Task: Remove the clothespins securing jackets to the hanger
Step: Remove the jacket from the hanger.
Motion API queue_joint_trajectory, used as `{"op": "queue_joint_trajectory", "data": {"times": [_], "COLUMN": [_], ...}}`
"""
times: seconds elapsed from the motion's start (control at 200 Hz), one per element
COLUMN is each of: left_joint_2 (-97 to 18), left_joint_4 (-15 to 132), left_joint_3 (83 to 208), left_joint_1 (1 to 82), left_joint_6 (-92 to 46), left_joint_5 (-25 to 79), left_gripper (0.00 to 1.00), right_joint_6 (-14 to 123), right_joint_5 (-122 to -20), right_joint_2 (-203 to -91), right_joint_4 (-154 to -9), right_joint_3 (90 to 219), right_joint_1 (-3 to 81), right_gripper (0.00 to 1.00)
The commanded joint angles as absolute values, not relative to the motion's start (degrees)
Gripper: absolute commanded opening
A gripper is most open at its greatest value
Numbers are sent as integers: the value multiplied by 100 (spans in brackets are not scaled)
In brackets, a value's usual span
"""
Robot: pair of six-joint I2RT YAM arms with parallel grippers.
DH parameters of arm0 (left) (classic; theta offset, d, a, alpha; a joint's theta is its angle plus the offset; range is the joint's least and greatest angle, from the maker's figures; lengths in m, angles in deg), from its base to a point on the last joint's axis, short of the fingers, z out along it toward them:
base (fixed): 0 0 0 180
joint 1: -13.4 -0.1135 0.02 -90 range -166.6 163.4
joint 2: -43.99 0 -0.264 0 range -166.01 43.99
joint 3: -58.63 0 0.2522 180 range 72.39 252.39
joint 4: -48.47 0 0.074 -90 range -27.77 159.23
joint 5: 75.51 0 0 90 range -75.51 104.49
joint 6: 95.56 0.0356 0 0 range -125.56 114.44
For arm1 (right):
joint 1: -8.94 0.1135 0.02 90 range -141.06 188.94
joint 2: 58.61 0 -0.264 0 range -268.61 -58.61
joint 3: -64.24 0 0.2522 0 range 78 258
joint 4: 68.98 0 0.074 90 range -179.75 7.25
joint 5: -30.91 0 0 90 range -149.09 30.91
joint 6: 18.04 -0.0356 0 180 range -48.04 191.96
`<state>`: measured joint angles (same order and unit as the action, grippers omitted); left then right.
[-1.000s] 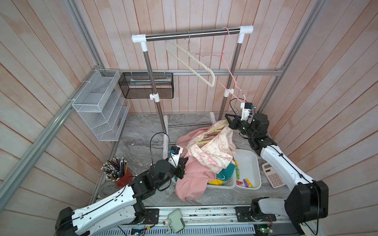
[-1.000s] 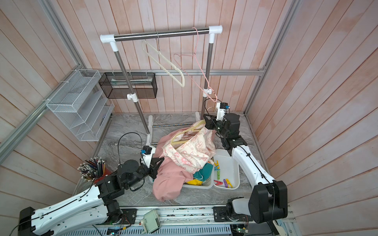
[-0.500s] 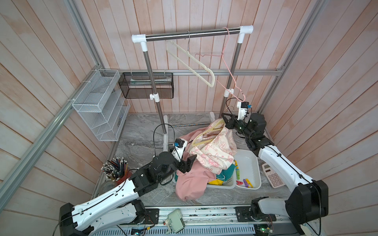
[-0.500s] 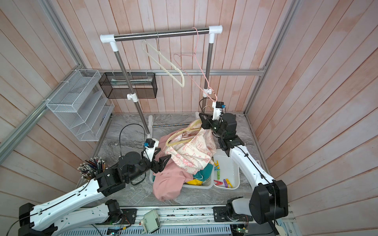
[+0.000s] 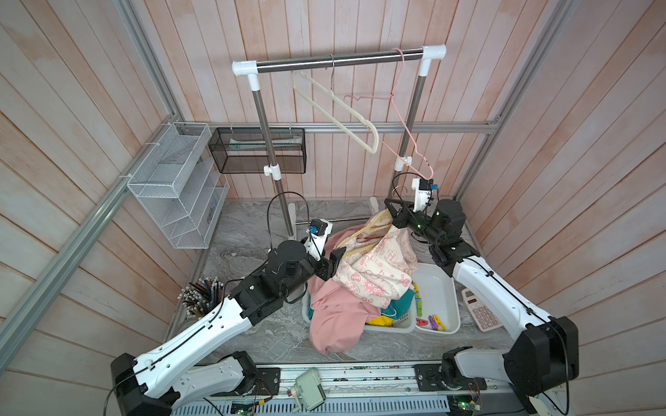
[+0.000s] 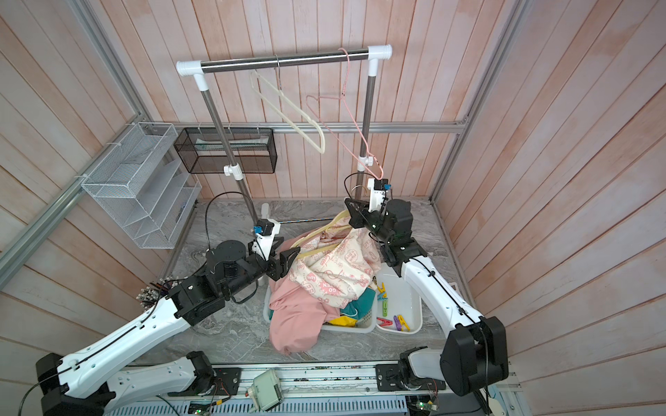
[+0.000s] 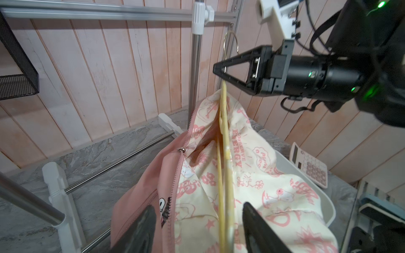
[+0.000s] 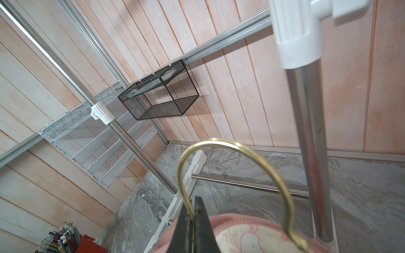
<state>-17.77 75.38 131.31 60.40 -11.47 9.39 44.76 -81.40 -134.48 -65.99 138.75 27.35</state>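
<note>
Pink-washed plank walls close in a grey marbled surface. The right end effector is clamped tight on the neck of a yellowish hanger, just below its brass hook. It holds the hanger up with the pink jacket draped from it, cream lining turned outward. The left end effector stands partly open, its jaws to either side of the hanger's lower arm and the lining, gripping nothing that I can make out. Loose clothespins, green, red, purple and yellow, lie in the white tray. The teal jacket and yellow jacket sit bunched in the basket beside it. No pin shows on the visible stretch of hanger, so this looks like the last garment, now being checked or freed. The next move probably calls for closing the left jaws on the hanger, then opening the right ones to let go of its neck. On the lining, pink lettering spells "ENERGY", and a pink burst in a top view reads "GO". The calculator shows no legible brand.
</note>
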Motion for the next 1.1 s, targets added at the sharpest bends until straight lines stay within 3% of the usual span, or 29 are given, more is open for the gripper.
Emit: {"op": "queue_joint_trajectory", "data": {"times": [0.0, 0.095, 0.415, 0.785, 0.825, 0.975, 1.095], "left_joint_2": [-1908, -1971, -1999, -1523, -1477, -1169, -777], "left_joint_4": [7673, 7590, 7388, 7422, 7455, 7757, 8089], "left_joint_3": [13416, 13473, 13523, 13363, 13362, 13379, 13370], "left_joint_1": [5857, 5834, 5837, 5832, 5837, 5834, 5836], "left_joint_6": [-1030, -861, -863, -960, -960, -1160, -1244], "left_joint_5": [1552, 1698, 2006, 1976, 1976, 1759, 1513], "left_gripper": [55, 48, 0, 0, 0, 0, 0], "right_joint_6": [4549, 4568, 4743, 4652, 4648, 4827, 5101], "right_joint_5": [-8114, -8153, -8444, -8692, -8717, -8804, -8809], "right_joint_2": [-13358, -13358, -13369, -13226, -13219, -13063, -12739], "right_joint_4": [-6374, -6371, -6348, -6220, -6224, -6243, -6113], "right_joint_3": [14084, 14085, 14049, 14017, 14022, 13883, 13507], "right_joint_1": [2774, 2783, 2845, 2808, 2804, 2784, 2736], "right_gripper": [0, 0, 0, 0, 7, 56, 72]}}
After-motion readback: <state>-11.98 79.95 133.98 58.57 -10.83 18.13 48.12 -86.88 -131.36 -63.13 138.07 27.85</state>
